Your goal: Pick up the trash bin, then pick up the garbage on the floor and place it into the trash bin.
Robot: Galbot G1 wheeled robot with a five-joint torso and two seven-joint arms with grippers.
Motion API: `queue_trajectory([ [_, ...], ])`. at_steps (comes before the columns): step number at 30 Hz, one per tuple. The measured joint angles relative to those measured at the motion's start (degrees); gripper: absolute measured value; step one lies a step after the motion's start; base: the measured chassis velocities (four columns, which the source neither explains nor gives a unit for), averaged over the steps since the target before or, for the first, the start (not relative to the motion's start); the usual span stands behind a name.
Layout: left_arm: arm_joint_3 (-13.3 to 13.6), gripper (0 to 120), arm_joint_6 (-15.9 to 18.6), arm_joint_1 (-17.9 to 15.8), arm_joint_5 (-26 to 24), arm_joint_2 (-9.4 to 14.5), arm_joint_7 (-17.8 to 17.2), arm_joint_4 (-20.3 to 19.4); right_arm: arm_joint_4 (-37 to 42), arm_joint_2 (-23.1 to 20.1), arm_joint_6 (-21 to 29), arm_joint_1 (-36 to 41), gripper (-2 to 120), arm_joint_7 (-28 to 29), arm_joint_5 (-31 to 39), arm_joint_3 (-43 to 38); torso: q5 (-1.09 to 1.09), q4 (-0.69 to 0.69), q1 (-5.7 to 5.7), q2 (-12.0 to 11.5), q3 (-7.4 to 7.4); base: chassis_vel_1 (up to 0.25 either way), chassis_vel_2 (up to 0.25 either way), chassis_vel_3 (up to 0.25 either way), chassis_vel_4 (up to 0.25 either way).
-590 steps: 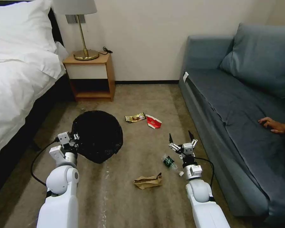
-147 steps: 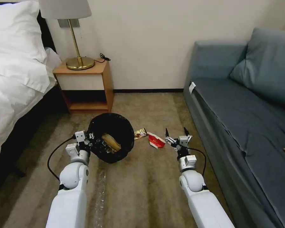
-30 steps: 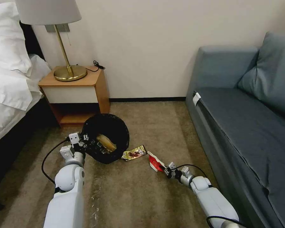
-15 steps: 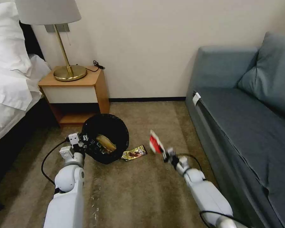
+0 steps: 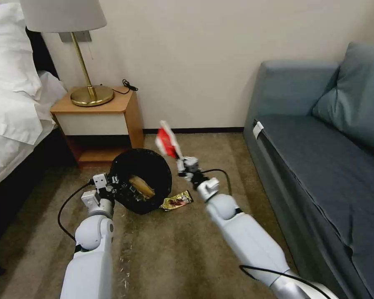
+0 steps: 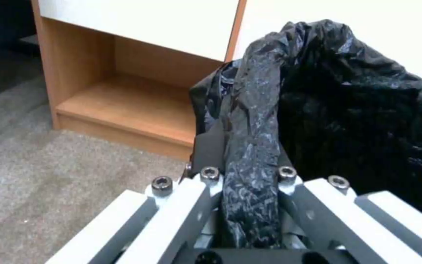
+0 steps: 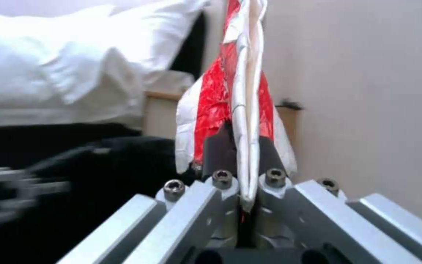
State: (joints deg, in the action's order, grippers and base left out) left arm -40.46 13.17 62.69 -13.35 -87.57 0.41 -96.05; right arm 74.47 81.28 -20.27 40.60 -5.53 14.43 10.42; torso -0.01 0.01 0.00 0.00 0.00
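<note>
Overhead, right gripper (image 5: 179, 160) pinches the carton (image 5: 167, 141) (left gripper (image 5: 113, 182) clamps bin rim (image 5: 124, 164)).

We see crinkly, glossy black plastic lining the trash bin (image 5: 142, 179). The carton (image 5: 167, 143) looks like creased printed card, the wrapper (image 5: 177, 201) shiny gold foil. The nightstand (image 5: 96, 124) is smooth wood, the carpet (image 5: 174, 257) rough pile, the sofa (image 5: 320, 158) matt cloth, the lamp base (image 5: 92, 96) polished brass.

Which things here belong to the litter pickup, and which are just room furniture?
Job:
- trash bin, rim clamped by left gripper
- red-and-white carton in right gripper
- gold wrapper on the carpet
- brown paper bag inside the bin

Lying about:
- lamp
- nightstand
- bed
- sofa
</note>
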Motion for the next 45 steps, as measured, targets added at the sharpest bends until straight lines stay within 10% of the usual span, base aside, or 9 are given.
queue_trajectory([
  [21,1.6,4,0.0,-0.6,0.6,-0.7,-0.3,0.1,-9.5,4.5,-1.7,1.9,1,-1.1,-6.2,2.2,0.01,-0.02,0.00,0.0,0.00,0.000,0.000,0.000,0.000],
  [45,-1.2,4,0.0,0.0,0.0,-0.2,-0.1,-0.4,-9.3,5.3,3.7,-4.8,85,9.2,-5.9,-2.2,0.01,0.00,0.00,0.0,0.00,0.000,0.000,0.000,0.000],
])
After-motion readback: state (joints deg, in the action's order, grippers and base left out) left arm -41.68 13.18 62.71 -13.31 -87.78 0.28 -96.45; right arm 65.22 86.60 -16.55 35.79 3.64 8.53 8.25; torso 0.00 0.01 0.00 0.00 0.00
